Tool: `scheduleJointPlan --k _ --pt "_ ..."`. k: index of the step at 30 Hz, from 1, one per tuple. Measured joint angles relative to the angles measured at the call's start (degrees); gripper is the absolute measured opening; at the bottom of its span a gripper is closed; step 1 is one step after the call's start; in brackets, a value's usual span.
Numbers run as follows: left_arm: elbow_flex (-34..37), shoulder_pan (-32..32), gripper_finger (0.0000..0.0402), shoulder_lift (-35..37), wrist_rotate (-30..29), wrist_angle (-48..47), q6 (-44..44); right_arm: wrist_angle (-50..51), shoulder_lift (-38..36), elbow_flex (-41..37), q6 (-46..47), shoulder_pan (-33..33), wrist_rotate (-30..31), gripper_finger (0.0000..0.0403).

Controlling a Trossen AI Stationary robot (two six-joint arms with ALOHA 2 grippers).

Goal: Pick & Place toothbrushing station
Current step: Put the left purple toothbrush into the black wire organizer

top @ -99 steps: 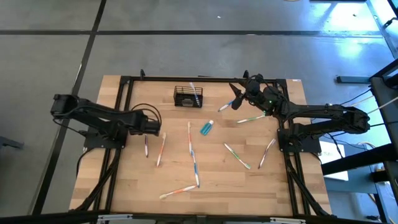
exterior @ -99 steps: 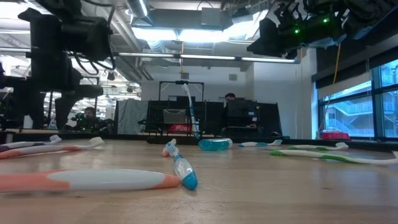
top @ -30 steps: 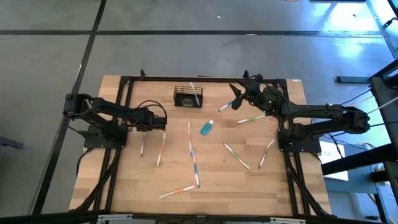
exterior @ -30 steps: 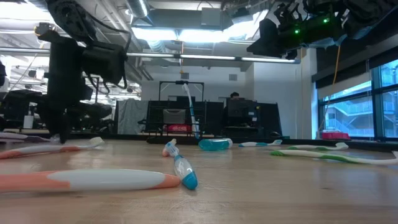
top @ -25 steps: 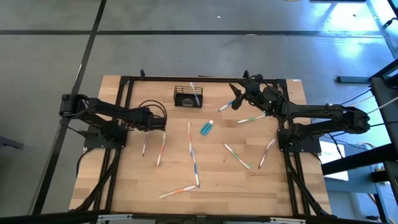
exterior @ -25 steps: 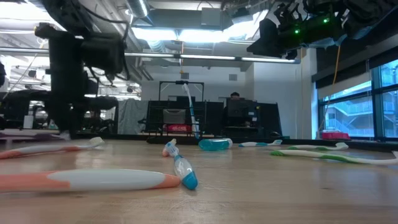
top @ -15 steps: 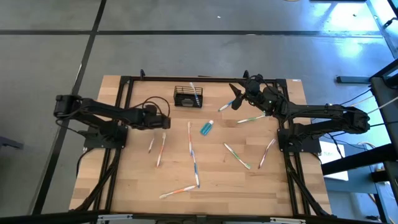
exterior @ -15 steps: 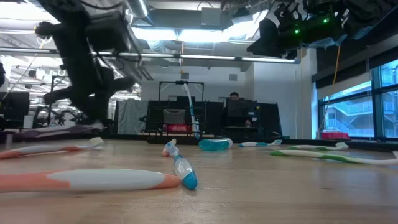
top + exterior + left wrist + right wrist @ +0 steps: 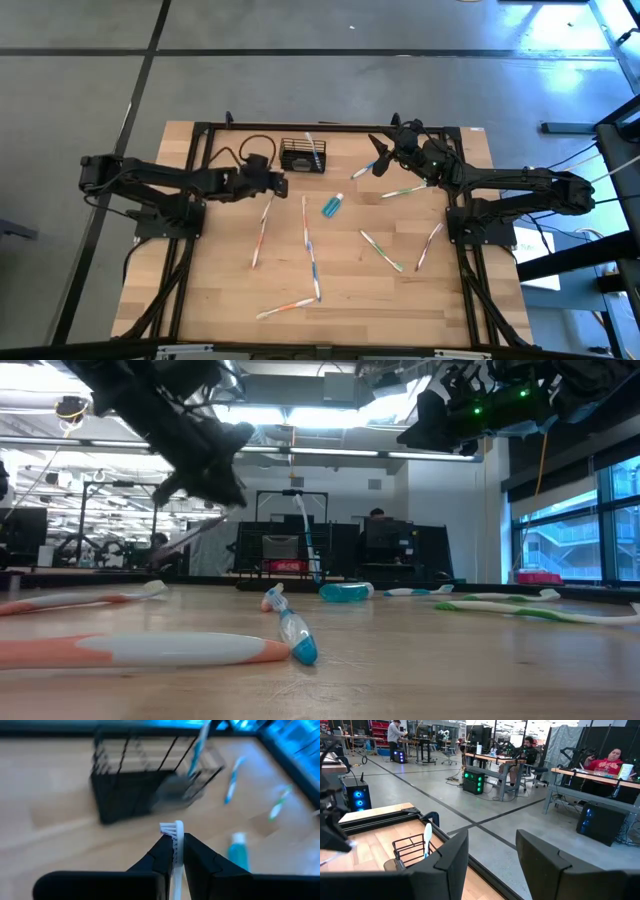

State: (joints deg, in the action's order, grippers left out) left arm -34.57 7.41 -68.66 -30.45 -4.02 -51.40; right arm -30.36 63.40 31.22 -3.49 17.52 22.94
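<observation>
Your left gripper (image 9: 174, 851) pinches a white toothbrush (image 9: 173, 833) before the basket (image 9: 135, 785); overhead hides this. Right gripper (image 9: 492, 855) gapes.

The black wire-mesh toothbrushing station (image 9: 302, 156) stands upright near the table's far edge.

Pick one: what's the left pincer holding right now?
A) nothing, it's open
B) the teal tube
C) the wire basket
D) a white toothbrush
D: in the left wrist view the left pincer is shut on a white toothbrush, bristle head poking out past the fingers, with the black wire-mesh basket just ahead on the table and the teal tube lying off to the side.
</observation>
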Motion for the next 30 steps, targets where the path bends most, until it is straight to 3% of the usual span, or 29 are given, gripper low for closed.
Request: scheduleJointPlan --k 17,23,30 --pt "-0.10 10.35 0.0029 2.18 0.50 29.76 30.14 0.00 0.00 0.00 0.00 0.00 0.02 0.0167" --pt "-0.10 15.32 0.0029 2.18 4.67 39.61 34.21 -0.01 0.00 0.00 0.00 0.01 0.02 0.0167" --pt "-0.10 21.13 0.0029 1.84 5.57 45.79 36.16 -0.01 0.00 0.00 0.00 0.00 0.20 0.0167"
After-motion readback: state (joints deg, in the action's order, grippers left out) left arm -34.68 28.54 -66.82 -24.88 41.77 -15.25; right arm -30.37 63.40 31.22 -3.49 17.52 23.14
